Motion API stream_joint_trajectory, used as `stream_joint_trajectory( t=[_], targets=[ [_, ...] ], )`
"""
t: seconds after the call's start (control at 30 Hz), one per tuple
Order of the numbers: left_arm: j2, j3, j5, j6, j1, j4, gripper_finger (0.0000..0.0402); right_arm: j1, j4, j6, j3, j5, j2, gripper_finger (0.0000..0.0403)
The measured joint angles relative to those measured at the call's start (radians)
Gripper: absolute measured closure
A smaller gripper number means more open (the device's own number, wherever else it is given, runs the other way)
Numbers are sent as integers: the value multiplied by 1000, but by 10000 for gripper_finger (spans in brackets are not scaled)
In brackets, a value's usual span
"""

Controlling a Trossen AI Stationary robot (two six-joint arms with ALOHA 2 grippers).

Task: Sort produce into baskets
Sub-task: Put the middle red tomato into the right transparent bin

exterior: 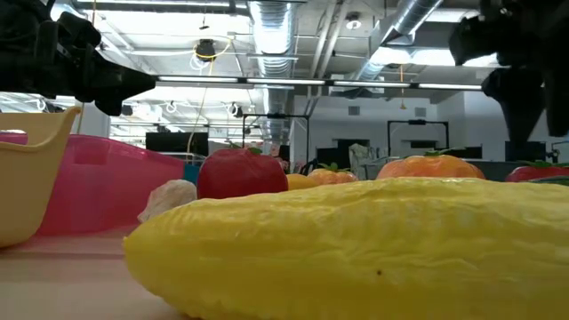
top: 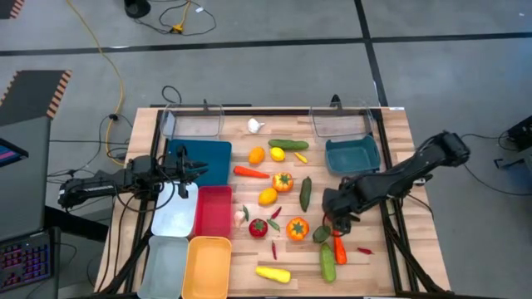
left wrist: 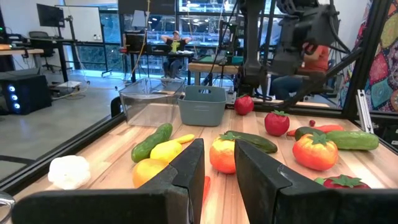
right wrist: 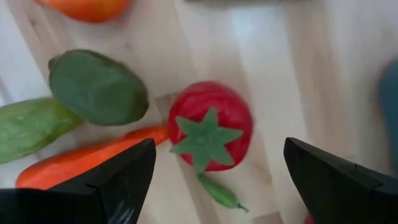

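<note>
Our right gripper [right wrist: 214,174] hovers, jaws spread, directly above the tomato [right wrist: 210,126] near the table's right edge; left gripper [left wrist: 217,180] waits nearly shut.

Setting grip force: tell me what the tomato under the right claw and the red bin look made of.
Tomato: probably moulded plastic or foam; even matte red skin with a flat, stiff green star calyx, too uniform for real fruit.
Red bin: likely thin plastic; in the low view its wall glows pink and translucent, smooth with a soft sheen.
</note>
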Motion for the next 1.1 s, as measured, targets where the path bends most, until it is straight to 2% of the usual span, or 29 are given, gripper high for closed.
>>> stream_joint_trajectory(
  t=[0.83,1.1],
  targets=[
    [0,0,0,-1,0,0,326,-16,14,-32,0,-19,231,25],
    [0,0,0,0,0,0,326,-17,47,-64,0,-21,249,72]
  ],
)
